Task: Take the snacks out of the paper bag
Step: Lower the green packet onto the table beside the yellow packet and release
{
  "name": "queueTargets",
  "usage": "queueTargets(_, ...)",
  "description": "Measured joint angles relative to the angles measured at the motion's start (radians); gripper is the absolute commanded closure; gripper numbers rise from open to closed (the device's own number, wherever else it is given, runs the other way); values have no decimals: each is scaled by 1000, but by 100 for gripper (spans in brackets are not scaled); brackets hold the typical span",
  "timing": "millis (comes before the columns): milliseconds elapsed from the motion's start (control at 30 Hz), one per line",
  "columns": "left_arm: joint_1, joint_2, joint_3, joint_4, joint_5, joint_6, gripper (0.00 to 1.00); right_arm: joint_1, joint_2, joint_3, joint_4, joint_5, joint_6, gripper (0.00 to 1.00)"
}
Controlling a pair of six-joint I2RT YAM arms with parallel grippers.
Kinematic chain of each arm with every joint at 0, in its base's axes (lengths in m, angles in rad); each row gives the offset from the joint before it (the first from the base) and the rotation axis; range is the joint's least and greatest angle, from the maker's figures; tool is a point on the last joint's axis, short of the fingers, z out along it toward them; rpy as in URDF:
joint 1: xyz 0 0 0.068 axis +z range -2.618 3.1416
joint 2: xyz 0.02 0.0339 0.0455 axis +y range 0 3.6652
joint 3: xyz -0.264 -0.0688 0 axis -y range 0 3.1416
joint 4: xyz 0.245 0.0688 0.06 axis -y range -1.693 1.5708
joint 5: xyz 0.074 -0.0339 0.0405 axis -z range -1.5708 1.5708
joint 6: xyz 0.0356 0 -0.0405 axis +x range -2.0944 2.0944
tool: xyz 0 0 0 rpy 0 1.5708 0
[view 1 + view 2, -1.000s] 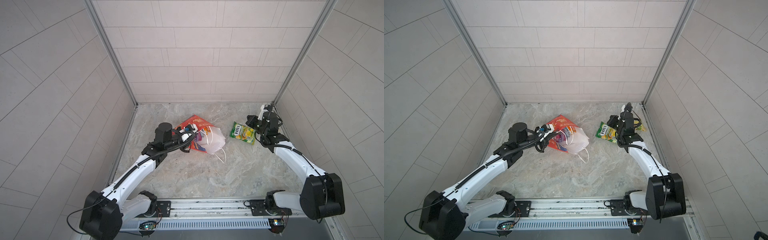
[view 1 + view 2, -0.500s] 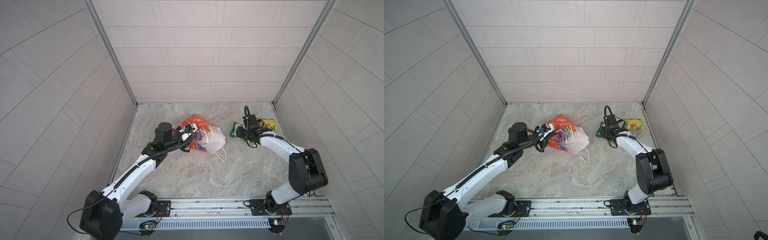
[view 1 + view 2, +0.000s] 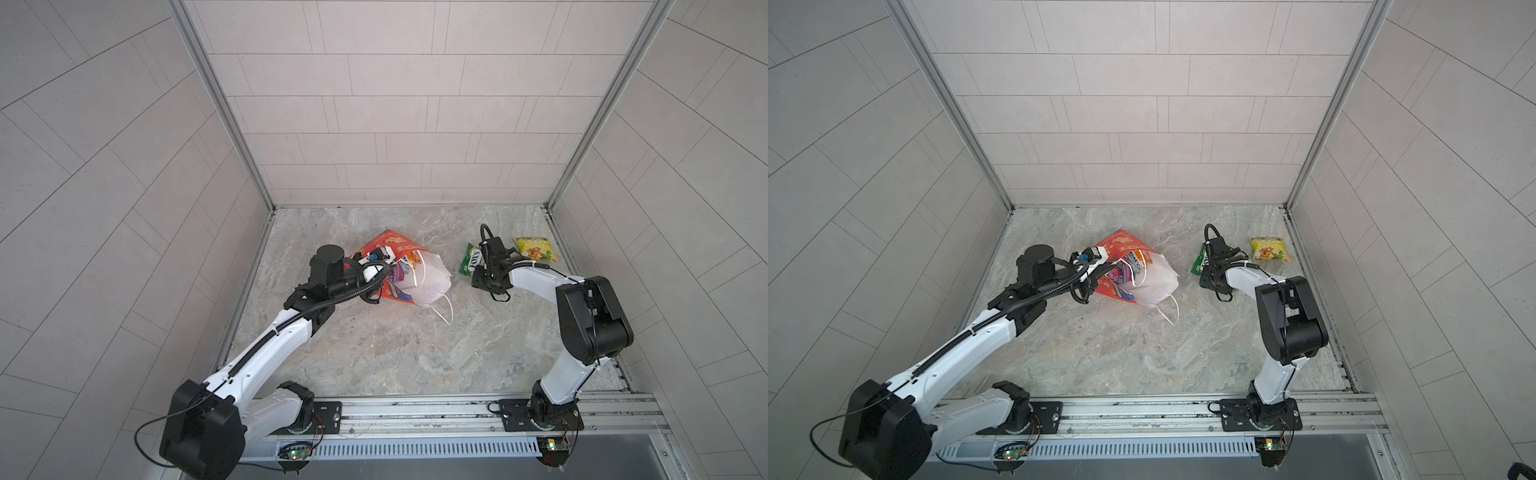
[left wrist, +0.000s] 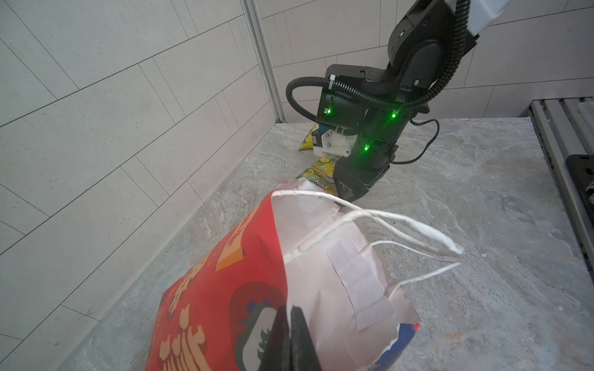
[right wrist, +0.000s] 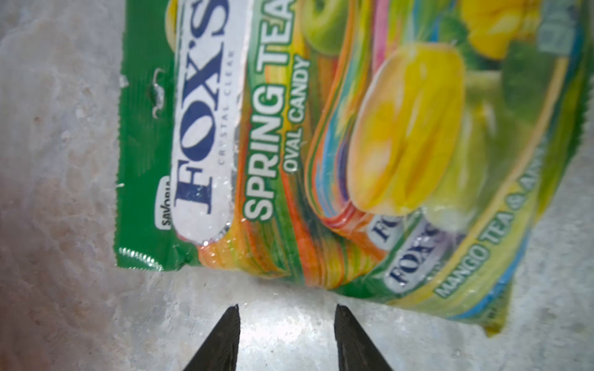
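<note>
I log: paper bag [image 3: 419, 278] on its side, centre, left gripper [image 4: 291, 321] clamped on its red wall; right gripper [image 5: 286, 308] parted, empty, just off the green packet [image 5: 289, 144] edge; open marble table [image 3: 415, 353] nearside.

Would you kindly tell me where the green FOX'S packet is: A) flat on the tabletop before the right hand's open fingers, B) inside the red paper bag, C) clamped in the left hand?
A: the green packet lies on the tabletop just past the right hand, whose jaws stand apart and empty.
</note>
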Motion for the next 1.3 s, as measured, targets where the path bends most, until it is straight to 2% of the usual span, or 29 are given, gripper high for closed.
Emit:
queueTargets(233,0,5,0,6,1,-3,100,-32,103,90,-3,56,-2,52)
queueTargets(867,0,5,0,8,-4,-3,100,-75,155,187,-20,189,-17,52)
queueTargets(1133,0,2,0,9,-11,-3,100,-81,139,192,-45,188,-23,54)
queueTargets(1300,0,2,0,9,-11,-6,100,-60,3,146,-30,143,-35,55)
